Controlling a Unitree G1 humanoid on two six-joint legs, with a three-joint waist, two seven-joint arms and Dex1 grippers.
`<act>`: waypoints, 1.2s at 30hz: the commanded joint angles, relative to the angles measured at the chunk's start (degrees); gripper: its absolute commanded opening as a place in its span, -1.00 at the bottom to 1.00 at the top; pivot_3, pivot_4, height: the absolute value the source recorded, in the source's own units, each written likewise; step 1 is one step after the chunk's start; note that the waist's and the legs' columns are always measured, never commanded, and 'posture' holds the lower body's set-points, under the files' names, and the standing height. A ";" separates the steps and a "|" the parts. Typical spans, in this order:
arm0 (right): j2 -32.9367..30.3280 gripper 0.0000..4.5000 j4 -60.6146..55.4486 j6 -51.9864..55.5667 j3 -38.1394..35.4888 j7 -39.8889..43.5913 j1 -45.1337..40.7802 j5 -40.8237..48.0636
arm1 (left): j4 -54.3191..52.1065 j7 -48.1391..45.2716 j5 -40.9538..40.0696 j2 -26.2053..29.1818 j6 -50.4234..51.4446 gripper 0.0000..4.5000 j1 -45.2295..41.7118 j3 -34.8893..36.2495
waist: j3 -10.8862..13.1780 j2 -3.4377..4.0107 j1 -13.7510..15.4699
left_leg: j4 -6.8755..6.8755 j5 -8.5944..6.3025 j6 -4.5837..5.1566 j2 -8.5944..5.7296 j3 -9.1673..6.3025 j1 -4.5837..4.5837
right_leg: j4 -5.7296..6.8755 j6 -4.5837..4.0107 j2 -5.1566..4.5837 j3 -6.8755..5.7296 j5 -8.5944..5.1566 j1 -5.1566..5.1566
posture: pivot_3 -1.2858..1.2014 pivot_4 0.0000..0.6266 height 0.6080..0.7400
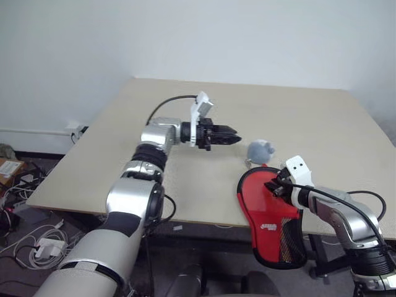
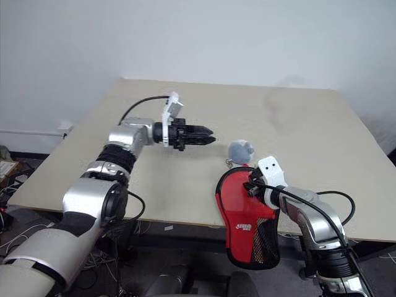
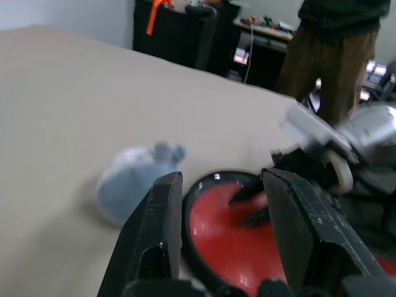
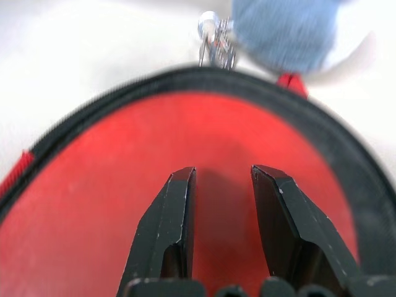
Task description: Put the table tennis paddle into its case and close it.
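Pressing down on the red case near the near edge of the tabletop, the right tool has its fingers a little apart and flat against the red face; whether it pinches anything I cannot tell. The case's narrow end hangs over that edge, mesh side showing low down. The left tool hovers above the middle of the tabletop, pointing toward the case, fingers partly open and empty. A small grey-blue fuzzy charm sits just beyond the case's round end, beside a metal ring.

I'd judge the paddle is already inside and the closing is what's in hand. The next move would call for the left tool to come down on the case's near left side while the right one goes to the fuzzy charm. The paddle itself is hidden, and how far the zip is shut is hard to make out.
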 commanded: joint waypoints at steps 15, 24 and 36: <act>5.49 0.23 14.00 -4.57 -7.62 -1.33 -19.17 2.60 | -30.98 24.45 0.19 -14.05 16.72 -0.06 21.61 -16.66 | -0.01 0.28 0.08 | 0.10 0.02 0.03 0.00 0.04 0.02 | 0.07 -0.03 0.08 0.15 0.03 -0.02 | 0.03 -1.00 1.00; 10.78 0.84 32.57 -9.91 -3.28 -2.45 -28.53 -2.38 | -28.90 31.20 4.31 -16.61 13.61 -0.06 24.98 -25.70 | -0.07 0.53 -0.08 | 0.10 0.03 0.04 -0.05 0.10 0.13 | 0.17 -0.10 0.10 0.27 0.07 0.01 | 0.03 -1.00 1.00; 11.99 0.84 49.39 -18.21 -0.67 -4.64 -33.79 -10.80 | -29.27 33.87 4.98 -15.28 13.77 -0.06 25.33 -28.54 | -0.32 0.89 -0.15 | 0.10 0.02 0.03 -0.10 0.09 0.18 | 0.17 -0.15 0.10 0.29 0.10 0.04 | 0.03 -1.00 1.00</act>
